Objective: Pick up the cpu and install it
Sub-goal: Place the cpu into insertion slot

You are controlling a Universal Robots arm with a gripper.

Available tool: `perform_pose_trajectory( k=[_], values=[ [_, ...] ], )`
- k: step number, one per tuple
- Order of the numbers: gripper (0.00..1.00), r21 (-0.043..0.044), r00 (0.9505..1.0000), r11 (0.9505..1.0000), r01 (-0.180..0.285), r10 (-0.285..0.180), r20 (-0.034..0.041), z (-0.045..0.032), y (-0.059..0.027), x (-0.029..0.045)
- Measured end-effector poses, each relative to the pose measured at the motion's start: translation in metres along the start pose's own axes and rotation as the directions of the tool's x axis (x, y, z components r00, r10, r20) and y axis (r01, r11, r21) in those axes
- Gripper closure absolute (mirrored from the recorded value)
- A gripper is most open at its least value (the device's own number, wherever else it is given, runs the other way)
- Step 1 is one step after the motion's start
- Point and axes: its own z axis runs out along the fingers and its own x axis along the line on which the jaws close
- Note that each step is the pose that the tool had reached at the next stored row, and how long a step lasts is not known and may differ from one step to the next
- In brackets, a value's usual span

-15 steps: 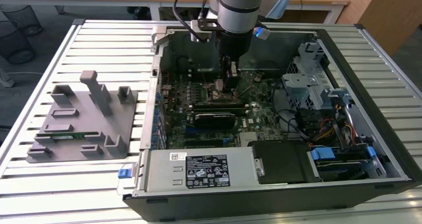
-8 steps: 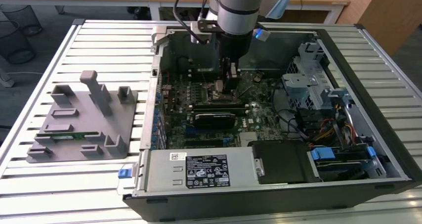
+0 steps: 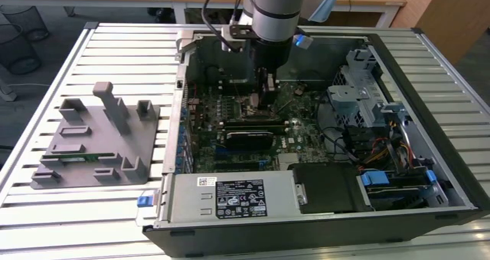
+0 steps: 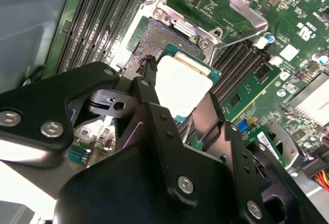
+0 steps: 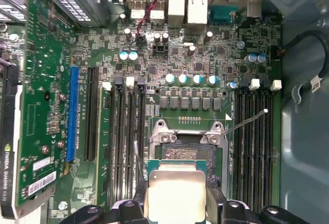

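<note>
My hand (image 5: 177, 209) grips the cpu (image 5: 177, 185) by two opposite edges, just above the open motherboard socket (image 5: 181, 152) — light, stiff and slick-topped, I judge, with a fragile underside.

Workshop: opened computer tower (image 3: 306, 237) on slatted bench (image 3: 123, 47).

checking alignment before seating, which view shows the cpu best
The first wrist view: the cpu faces the camera squarely between the fingers, the open socket just past its edge. The second wrist view shows it slanted, glare-washed and partly behind a finger. In the exterior view the gripper covers it.
</note>
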Motion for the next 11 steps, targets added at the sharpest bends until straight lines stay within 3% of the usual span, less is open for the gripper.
perform_pose_trajectory(
  k=[11],
  values=[
    [0.47, 0.0000, 1.0000, 1.0000, 0.000, 0.000, -0.0001, 0.0121, -0.0005, -0.0063]
  ],
)
